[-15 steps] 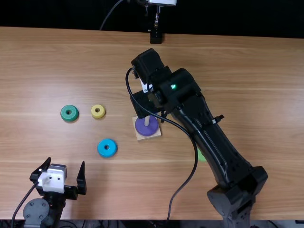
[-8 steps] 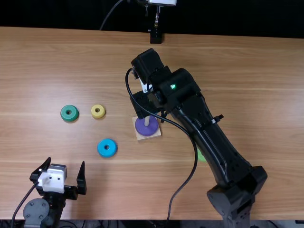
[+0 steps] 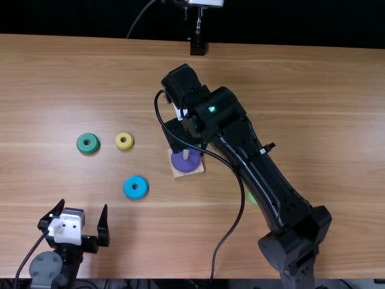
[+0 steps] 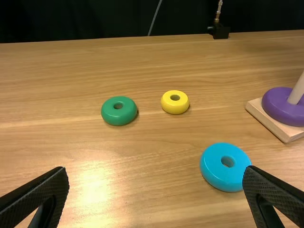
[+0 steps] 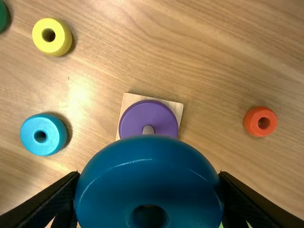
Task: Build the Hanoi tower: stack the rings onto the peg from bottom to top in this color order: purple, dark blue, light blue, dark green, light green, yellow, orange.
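Step 2, as judged: dark blue ring (image 5: pixel 149 173) held between the fingers of the right gripper (image 5: pixel 149 190), near the purple ring (image 5: pixel 152 113) seated around the peg (image 5: pixel 148 129); hole to be centred over peg, then ring lowered. Left gripper (image 4: pixel 155 173) spread wide

Top view, I log: light brown wooden table (image 3: pixel 337 108), dark backdrop (image 3: pixel 72 18) beyond its far edge, thin grey cable (image 3: pixel 139 18) against it, black block (image 3: pixel 197 46) at that edge, metal stem (image 3: pixel 198 25), white fixture (image 3: pixel 206 2).
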{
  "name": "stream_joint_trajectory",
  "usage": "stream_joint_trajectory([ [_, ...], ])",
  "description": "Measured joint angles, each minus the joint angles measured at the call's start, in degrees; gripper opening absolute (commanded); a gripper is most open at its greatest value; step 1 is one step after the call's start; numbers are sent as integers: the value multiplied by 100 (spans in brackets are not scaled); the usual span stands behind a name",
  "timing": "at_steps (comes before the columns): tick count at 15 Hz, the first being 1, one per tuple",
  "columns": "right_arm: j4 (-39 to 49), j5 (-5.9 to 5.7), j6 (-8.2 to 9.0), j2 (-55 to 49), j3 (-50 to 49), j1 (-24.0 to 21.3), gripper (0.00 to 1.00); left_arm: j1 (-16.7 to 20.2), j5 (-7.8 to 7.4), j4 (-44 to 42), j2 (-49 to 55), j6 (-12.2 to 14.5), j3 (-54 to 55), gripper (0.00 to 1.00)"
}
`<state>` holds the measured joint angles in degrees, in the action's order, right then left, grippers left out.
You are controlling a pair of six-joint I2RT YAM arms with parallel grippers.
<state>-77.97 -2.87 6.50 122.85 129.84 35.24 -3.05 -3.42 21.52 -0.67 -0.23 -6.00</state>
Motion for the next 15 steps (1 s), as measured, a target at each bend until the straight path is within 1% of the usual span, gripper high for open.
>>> stream_joint_trajectory([
  [2,0,-11,0,0,-15,2,0,0,-4,0,-2,-2,0,100],
  [3,7,-17,-2,0,-26,0,9,0,0,-2,0,-2,0,100],
  [4,24,-17,0,-2,-59,2,42,0,0,-2,-2,-2,0,100],
  [5,24,-13,9,-2,-74,2,79,0,2,0,0,-2,0,100],
  [6,-4,-15,20,0,-195,2,99,-2,0,2,-2,-2,0,100],
  [9,-39,-15,28,22,-422,0,100,-2,2,-2,0,-2,0,100],
  [15,24,-13,52,22,-426,2,100,0,0,0,0,-2,0,100],
])
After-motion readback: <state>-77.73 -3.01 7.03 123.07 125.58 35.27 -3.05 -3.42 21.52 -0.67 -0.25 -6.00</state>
